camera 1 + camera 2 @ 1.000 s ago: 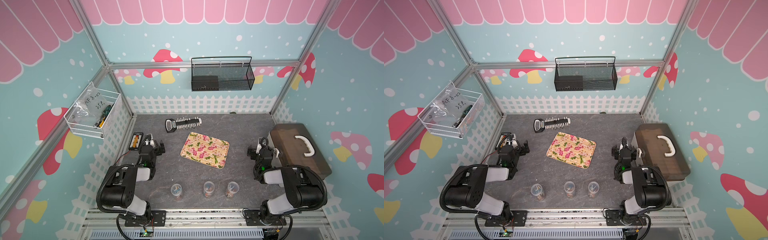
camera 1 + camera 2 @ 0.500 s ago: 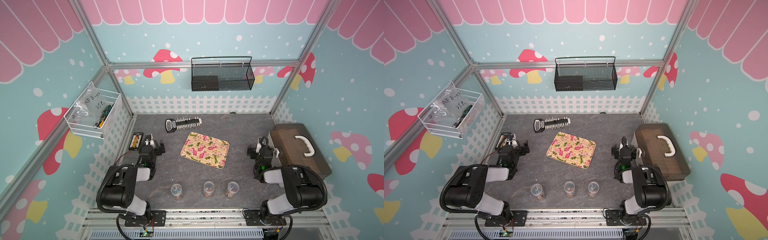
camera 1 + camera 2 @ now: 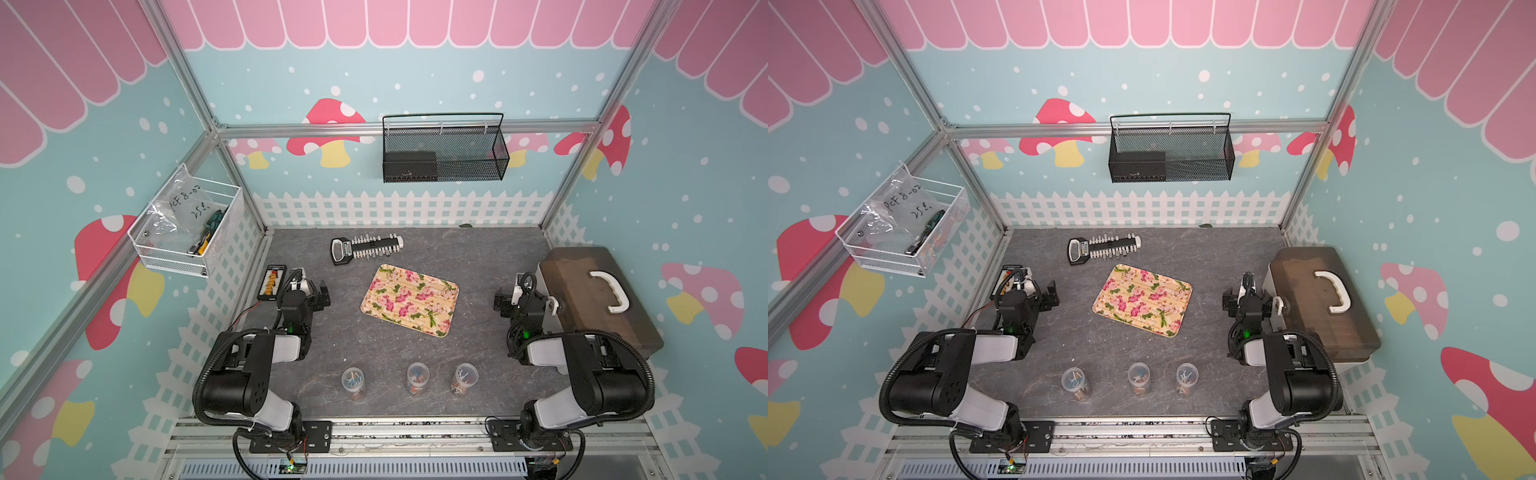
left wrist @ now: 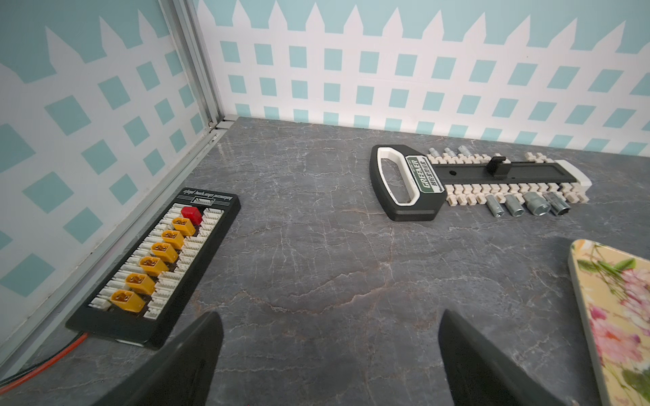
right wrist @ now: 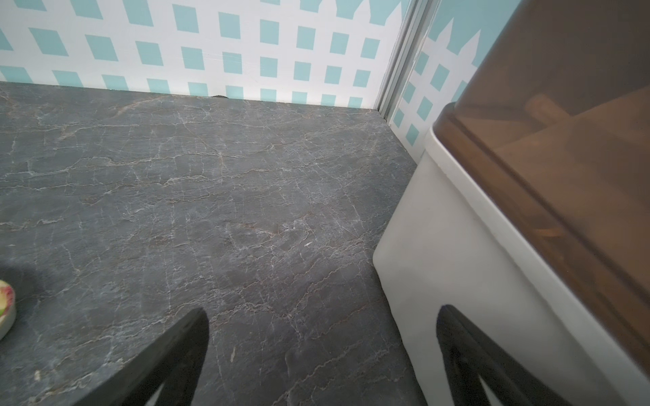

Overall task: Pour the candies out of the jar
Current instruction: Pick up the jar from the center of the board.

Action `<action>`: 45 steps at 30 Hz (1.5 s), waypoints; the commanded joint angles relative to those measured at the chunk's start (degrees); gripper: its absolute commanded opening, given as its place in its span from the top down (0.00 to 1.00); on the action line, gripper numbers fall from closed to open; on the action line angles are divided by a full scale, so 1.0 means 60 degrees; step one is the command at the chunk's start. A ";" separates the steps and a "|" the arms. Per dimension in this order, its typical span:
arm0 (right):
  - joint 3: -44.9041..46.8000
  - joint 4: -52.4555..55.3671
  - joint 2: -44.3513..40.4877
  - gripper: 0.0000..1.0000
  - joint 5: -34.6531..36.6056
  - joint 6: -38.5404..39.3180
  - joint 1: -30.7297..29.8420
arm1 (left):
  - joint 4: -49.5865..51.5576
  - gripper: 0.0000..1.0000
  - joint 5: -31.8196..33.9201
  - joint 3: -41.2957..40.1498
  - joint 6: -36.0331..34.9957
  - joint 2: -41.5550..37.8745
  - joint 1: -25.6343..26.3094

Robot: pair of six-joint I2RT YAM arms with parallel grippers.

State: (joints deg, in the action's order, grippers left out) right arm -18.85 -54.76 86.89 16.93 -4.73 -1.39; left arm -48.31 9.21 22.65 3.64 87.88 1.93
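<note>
Jars [image 3: 417, 376]: three, clear, upright, in row at near edge of desk [image 3: 478, 257]. Candies [image 3: 462, 376] inside. Judged light, rigid, slick-walled; take at mid-wall, below rim. Left claw [image 3: 309, 291], right claw [image 3: 519, 291]: both spread, empty, well apart from jars.

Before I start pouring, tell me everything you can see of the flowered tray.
The flowered tray is a rectangle with rounded corners and a low raised rim. It is cream-yellow with pink blossoms and green leaves, and looks like hard plastic. It lies flat on the dark marbled table, near its middle and turned askew to its edges. Nothing lies on it, and nothing but the table touches it. The socket rack lies behind it, the three jars in front.
</note>
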 commanded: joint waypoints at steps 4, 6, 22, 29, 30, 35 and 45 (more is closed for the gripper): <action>-0.0212 0.0981 -0.1051 0.00 0.0153 0.0141 -0.0104 | 0.0142 0.01 -0.0075 0.0048 -0.0156 -0.0485 -0.0075; -0.1082 0.4098 -0.2687 0.00 0.0115 -0.0207 -0.0222 | 0.2592 0.01 0.0140 0.0637 0.0087 -0.1880 -0.0009; -0.4679 1.5862 -0.6609 0.11 -0.2908 -0.3195 -0.3181 | 0.8894 0.01 -0.1310 0.2793 0.1688 -0.5397 0.2453; -0.4500 1.7555 -0.7494 0.11 -0.2857 -0.4278 -0.4178 | 0.9273 0.01 -0.1285 0.3211 0.0679 -0.5024 0.3831; -0.4423 1.7660 -0.7586 0.11 -0.2833 -0.4424 -0.4279 | 0.9271 0.01 -0.1399 0.3318 0.0754 -0.4925 0.3915; -0.4615 1.7708 -0.7061 0.13 -0.2815 -0.4782 -0.5080 | 0.9111 0.01 -0.1224 0.3491 0.1636 -0.4877 0.3999; -0.4757 1.8140 -0.6432 0.14 -0.1755 -0.5693 -0.6783 | 0.8714 0.01 -0.2015 0.3132 0.1514 -0.5250 0.3999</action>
State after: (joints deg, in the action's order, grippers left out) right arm -46.33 51.44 47.75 3.75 -35.64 -40.45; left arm 4.49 -0.38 42.02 11.84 56.47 25.74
